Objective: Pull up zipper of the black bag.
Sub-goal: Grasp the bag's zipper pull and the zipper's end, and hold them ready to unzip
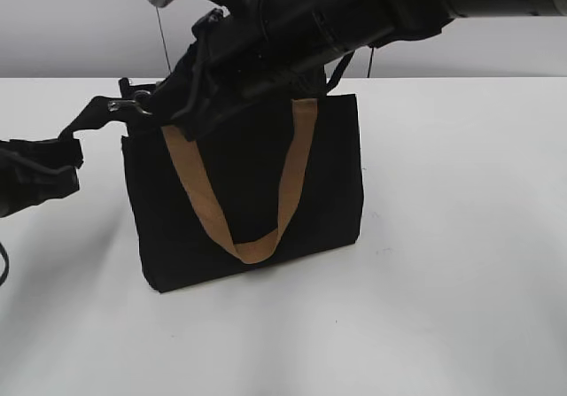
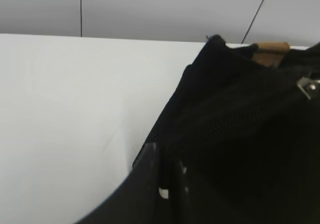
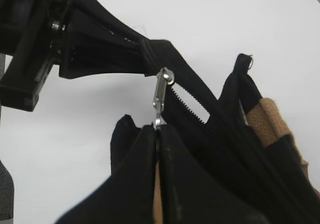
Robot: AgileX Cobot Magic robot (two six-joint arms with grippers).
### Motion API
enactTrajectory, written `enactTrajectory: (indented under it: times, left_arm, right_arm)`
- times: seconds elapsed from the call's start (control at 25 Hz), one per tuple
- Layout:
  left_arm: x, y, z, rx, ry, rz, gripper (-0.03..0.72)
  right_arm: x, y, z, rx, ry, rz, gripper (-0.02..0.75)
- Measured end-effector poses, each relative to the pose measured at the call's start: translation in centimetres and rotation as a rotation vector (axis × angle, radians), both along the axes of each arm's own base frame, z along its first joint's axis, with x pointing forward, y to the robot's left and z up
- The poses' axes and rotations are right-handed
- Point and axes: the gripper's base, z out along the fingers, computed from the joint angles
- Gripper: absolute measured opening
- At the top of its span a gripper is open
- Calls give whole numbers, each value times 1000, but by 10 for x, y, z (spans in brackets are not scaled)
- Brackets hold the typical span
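The black bag [image 1: 328, 183] stands upright on the white table, its tan strap [image 1: 199, 192] hanging down the front. My right gripper [image 3: 159, 128] reaches across to the bag's top left corner [image 1: 146, 105] and is shut on the silver zipper pull tab [image 3: 160, 89]. The zip track [image 3: 192, 103] lies open behind the tab. My left gripper [image 1: 69, 154] is shut on the black fabric tail at the zipper's end and holds it stretched out to the left. It also shows in the left wrist view [image 2: 167, 176]. The pull tab shows there too [image 2: 307, 86].
The white table [image 1: 461, 263] runs all round the bag, with a grey wall behind it. The right arm [image 1: 354, 11] spans the top of the exterior view above the bag. A second tan strap [image 3: 267, 119] shows at the bag's back rim.
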Motion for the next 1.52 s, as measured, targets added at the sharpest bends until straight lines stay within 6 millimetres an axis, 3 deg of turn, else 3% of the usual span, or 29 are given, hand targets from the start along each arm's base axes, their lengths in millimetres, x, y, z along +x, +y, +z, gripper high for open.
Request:
enactTrajectory:
  times: [0.68, 0.88, 1.2, 1.52]
  left_arm:
    - [-3, 2, -6, 22, 80, 10, 24]
    - [-3, 2, -7, 26, 90, 10, 24]
    - [-4, 2, -7, 29, 99, 10, 24]
    - [-4, 2, -8, 30, 102, 10, 24]
  right_arm:
    - [11, -8, 1, 11, 1, -101, -1]
    - [30, -35, 0, 34, 69, -200, -1]
    - [43, -75, -2, 59, 238, -217, -1]
    - [57, -128, -8, 22, 356, -301, -1]
